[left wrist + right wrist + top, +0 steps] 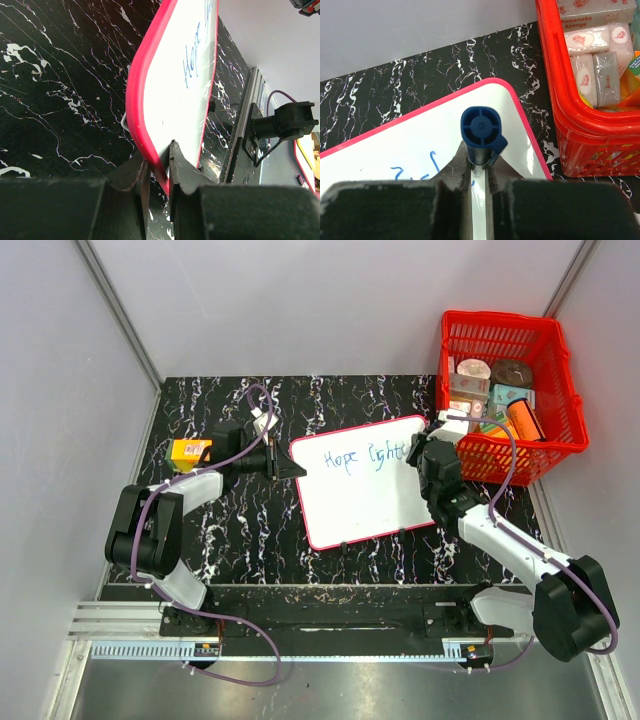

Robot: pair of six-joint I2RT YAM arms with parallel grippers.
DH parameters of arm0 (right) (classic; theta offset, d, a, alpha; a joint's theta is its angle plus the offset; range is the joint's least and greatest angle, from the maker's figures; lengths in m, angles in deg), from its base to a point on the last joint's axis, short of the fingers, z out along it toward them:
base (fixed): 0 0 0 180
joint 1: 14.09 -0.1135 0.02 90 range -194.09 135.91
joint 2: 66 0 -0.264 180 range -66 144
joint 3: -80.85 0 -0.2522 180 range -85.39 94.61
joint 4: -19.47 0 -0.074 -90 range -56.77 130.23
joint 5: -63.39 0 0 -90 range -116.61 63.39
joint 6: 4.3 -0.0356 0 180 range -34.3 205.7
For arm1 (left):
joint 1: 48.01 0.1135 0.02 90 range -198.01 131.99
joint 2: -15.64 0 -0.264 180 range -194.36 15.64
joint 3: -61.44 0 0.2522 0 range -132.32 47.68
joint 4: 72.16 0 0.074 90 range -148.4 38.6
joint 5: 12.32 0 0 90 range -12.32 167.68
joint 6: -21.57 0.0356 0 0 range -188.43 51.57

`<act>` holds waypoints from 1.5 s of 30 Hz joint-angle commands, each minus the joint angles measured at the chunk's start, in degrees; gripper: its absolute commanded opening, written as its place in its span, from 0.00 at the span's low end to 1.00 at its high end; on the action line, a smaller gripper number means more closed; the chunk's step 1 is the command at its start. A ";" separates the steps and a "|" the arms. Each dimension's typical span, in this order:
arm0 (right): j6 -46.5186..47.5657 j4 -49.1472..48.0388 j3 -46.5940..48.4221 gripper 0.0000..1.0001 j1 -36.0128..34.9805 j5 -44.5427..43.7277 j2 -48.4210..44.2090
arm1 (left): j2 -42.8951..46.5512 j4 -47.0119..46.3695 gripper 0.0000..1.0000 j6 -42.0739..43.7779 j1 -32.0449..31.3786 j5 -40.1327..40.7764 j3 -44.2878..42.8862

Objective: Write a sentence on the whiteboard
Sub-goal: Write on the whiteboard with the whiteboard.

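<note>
My left gripper pinches the edge of the whiteboard; my right gripper clamps a blue marker over its corner.

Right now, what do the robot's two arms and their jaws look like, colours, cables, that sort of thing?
The left arm and right arm match: white link shells between bulky black joint housings, each with a thin purple cable looping along it. Their jaws are matte black, tapering to wedge tips, with slightly rough edges. No sleeves or markings show.

The whiteboard lies skewed; left gripper meets its nine o'clock edge; right gripper sits over its two o'clock corner.
</note>
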 commanded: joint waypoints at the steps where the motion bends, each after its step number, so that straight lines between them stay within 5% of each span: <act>1: 0.23 2.11 -0.37 0.00 0.37 -1.75 -0.53 | -2.09 0.78 0.00 9.95 -1.88 8.50 0.06; 31: -4.34 1.23 -2.48 0.00 0.37 7.03 -1.93 | -2.00 0.87 0.00 10.04 -1.97 8.59 0.15; 45: -2.58 4.57 -5.12 0.00 0.37 12.04 -19.16 | -1.82 0.87 0.00 10.13 -1.97 8.86 0.24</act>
